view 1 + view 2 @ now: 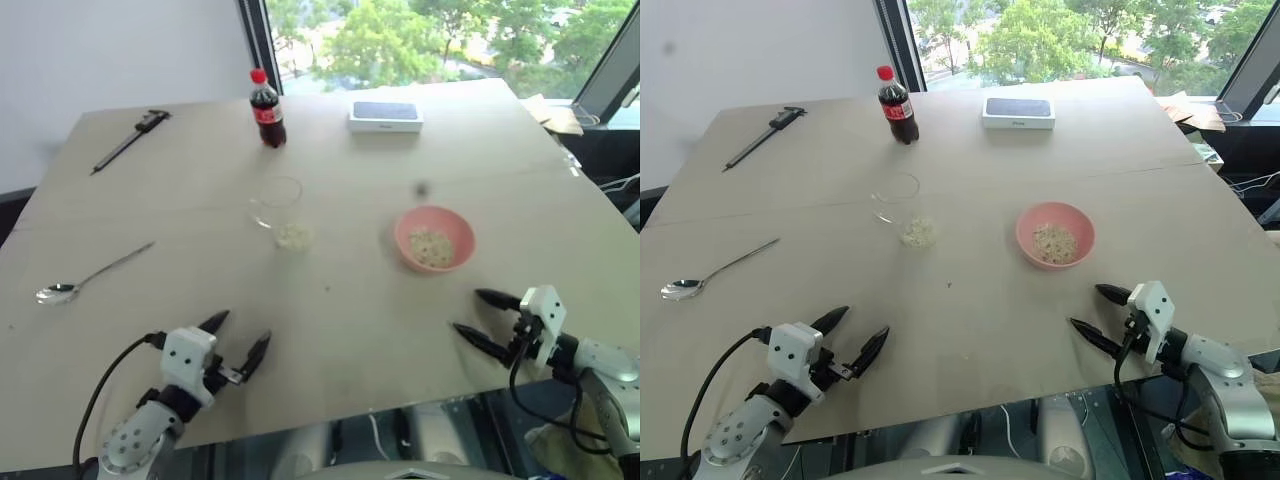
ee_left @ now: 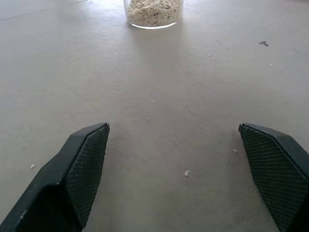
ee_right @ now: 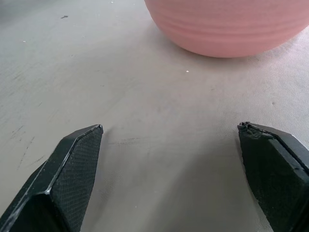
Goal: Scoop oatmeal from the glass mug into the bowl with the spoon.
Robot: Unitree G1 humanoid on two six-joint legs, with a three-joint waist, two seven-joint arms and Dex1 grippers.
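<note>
I'm looking over a pale, matte table (image 1: 340,330) with windows and trees behind it. Nearest me, my left gripper (image 1: 243,342) and right gripper (image 1: 482,315) hover above the front edge, both with fingers spread wide and empty. The slim silver spoon (image 1: 88,275) lies flat at my left, bowl end nearest, handle running away to the right. Further out, the clear glass mug (image 1: 278,213) is hard to make out; oatmeal (image 2: 153,11) fills its base. To its right sits the smooth pink bowl (image 1: 434,240), flakes inside.
</note>
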